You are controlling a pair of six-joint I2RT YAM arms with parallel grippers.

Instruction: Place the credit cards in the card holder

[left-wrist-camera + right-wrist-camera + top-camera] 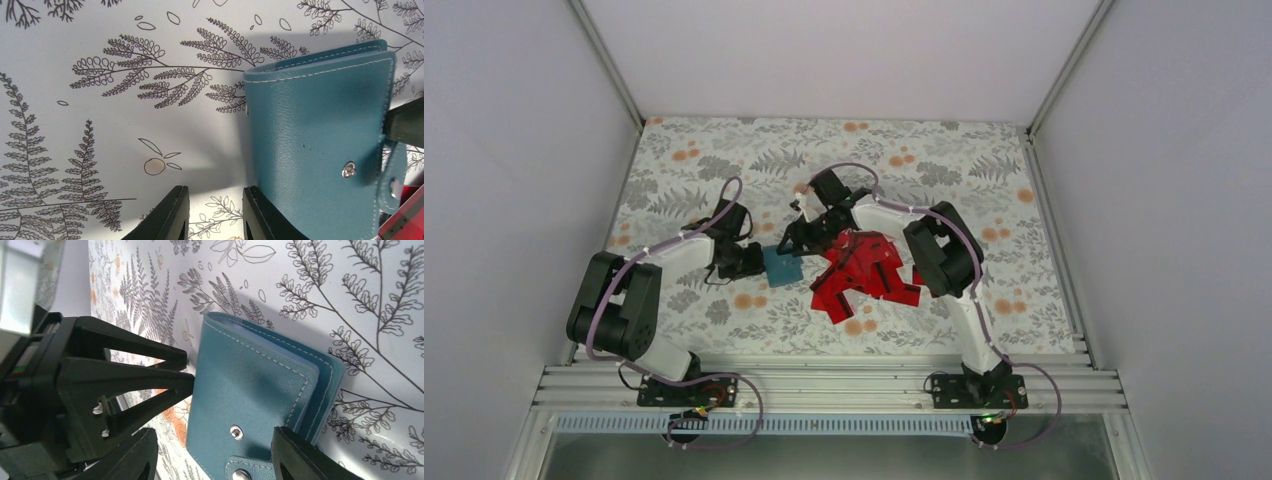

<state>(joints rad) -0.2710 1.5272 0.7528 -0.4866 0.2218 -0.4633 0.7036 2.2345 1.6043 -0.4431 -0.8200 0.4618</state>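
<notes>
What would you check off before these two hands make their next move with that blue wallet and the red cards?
1. Card holder opened, slots showing: not ok; it lies folded shut on the table.
2. Strap unsnapped: ok; it sits off its stud.
3. Right hand in place: ok; its open fingers straddle the strap end.
4. Left hand steadying the holder: cannot tell; open, nothing between its fingers, tips at the holder's edge.
5. Credit cards near: ok; red pile beside the holder.
6. Card in either hand: not ok; none.
</notes>
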